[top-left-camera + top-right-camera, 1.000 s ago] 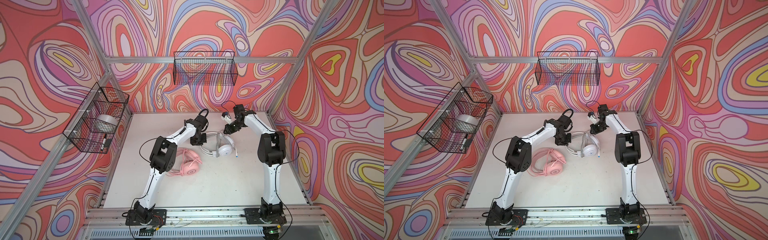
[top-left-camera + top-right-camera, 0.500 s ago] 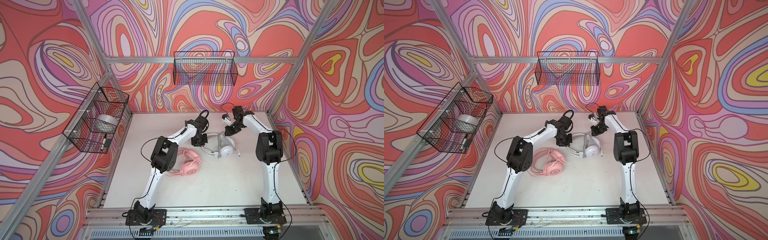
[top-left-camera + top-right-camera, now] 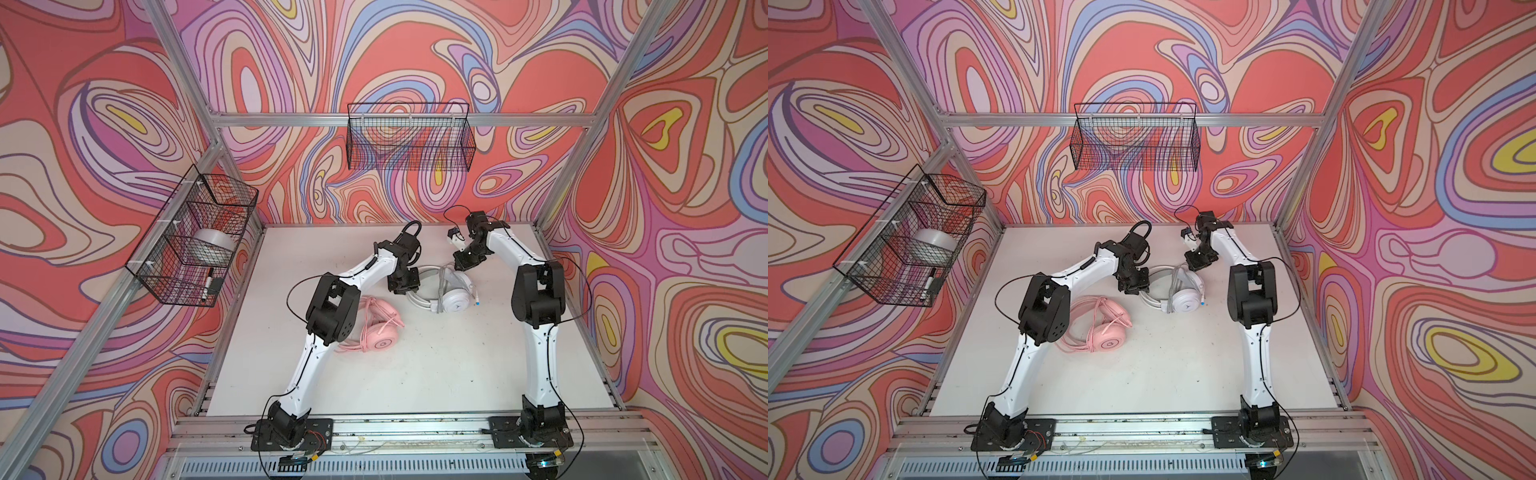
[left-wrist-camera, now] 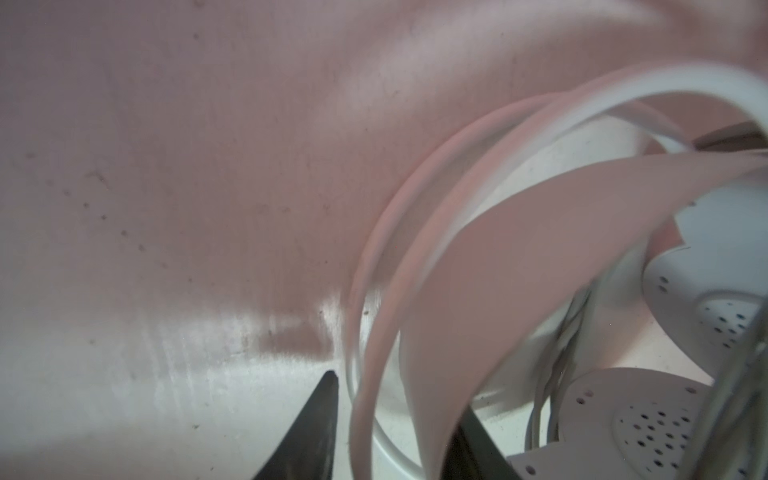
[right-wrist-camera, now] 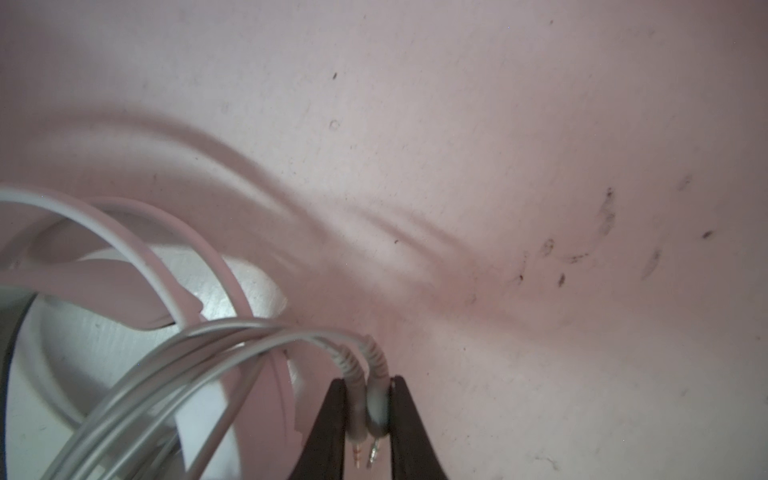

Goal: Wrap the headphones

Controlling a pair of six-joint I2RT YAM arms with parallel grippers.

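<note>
Left tool (image 4: 397, 395): jaws apart, straddling the headband (image 4: 498, 270) of the white headset (image 3: 455, 293), not pinching it. Right tool (image 5: 368, 415): clamped on the two plugs (image 5: 376, 405) at the end of the white cable (image 5: 249, 328). The headset lies on the table (image 3: 415, 374) toward the back, between both tools. The cable runs over it in several strands.

Risks as I see them:
- Headset isn't pinned. Any pull from the right side drags or tips it, then the strands slacken and slide off.
- The bite on the plugs is narrow, right at the strain reliefs. A sideways tug could pop one out and the end springs loose.
- No tuck for the plug end that I can see. Let go without one and the wrap likely unwinds.
- Left fingers (image 4: 316, 424) sit either side of the band. Lifting off at an angle could hook it and flip the headset.

Around:
- Pink headset (image 3: 380, 334) lies nearer the front, near the white one but not touching, with its cable looped over it. Looks done.
- The left arm (image 3: 332, 307) overhangs the pink headset in both top views, so a low swing back could knock it.
- Side basket (image 3: 158, 266) with a tape roll (image 3: 214, 245) and back basket (image 3: 409, 158) hang on the walls, out of the way.
</note>
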